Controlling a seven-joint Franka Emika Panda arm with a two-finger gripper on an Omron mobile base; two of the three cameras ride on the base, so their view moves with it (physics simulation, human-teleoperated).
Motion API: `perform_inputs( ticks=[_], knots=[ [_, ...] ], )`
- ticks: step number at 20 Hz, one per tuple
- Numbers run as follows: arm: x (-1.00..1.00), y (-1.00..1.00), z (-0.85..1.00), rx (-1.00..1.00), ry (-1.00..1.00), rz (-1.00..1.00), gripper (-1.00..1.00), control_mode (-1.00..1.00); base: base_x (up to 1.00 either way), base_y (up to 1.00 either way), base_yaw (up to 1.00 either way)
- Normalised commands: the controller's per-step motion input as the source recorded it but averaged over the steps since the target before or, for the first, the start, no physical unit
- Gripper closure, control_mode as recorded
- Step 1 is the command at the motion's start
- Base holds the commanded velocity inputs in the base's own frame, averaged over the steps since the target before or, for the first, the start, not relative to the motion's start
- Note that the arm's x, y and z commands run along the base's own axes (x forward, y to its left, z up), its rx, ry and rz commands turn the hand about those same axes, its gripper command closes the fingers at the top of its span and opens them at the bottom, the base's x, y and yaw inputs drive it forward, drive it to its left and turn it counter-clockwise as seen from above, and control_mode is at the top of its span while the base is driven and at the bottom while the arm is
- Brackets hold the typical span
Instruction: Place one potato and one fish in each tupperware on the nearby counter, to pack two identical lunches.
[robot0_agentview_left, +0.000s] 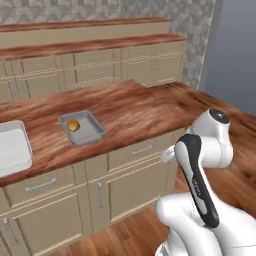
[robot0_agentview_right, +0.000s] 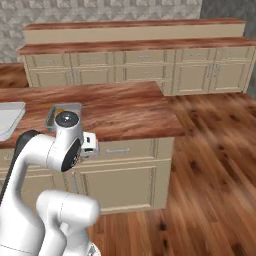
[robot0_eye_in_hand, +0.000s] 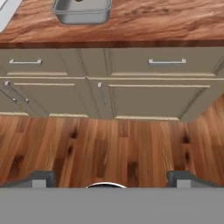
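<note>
- Jaws: gripper (robot0_eye_in_hand: 112, 177) spread wide, nothing between the fingertips; in the hand view you're aimed at the cabinet fronts and floor, with the counter (robot0_eye_in_hand: 153, 22) edge along the top.
- Left base view: smaller tupperware (robot0_agentview_left: 95, 131) sits mid-counter with one potato (robot0_agentview_left: 73, 125) inside, toward its far-left corner. No fish that I can make out in it. Larger tupperware (robot0_agentview_left: 15, 150) is at the left edge, partly cut off; the part you can see looks bare.
- Right base view: arm is folded low in front of the cabinets, wrist partly covering the smaller tray. Corner of the larger tray shows at far left. Contents unreadable from here.
- Hand view: near wall of the smaller tray shows at top left, a dark speck inside, too small to call.
- Status, my read: one potato placed. Still left: a fish for that tray, plus a potato and a fish for the larger one. Gripper well apart from both trays.
</note>
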Motion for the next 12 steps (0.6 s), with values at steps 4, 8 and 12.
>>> perform_inputs(
  ticks=[4, 8, 12],
  knots=[
    [0.0, 0.0, 0.0, 0.0, 0.0, 0.0, -1.0, 1.0, -0.07, -0.94, -0.55],
    [0.0, 0.0, 0.0, 0.0, 0.0, 0.0, -1.0, 1.0, 0.0, -0.73, -0.66],
    [0.0, 0.0, 0.0, 0.0, 0.0, 0.0, -1.0, 1.0, 0.0, -0.55, -0.71]
  ],
)
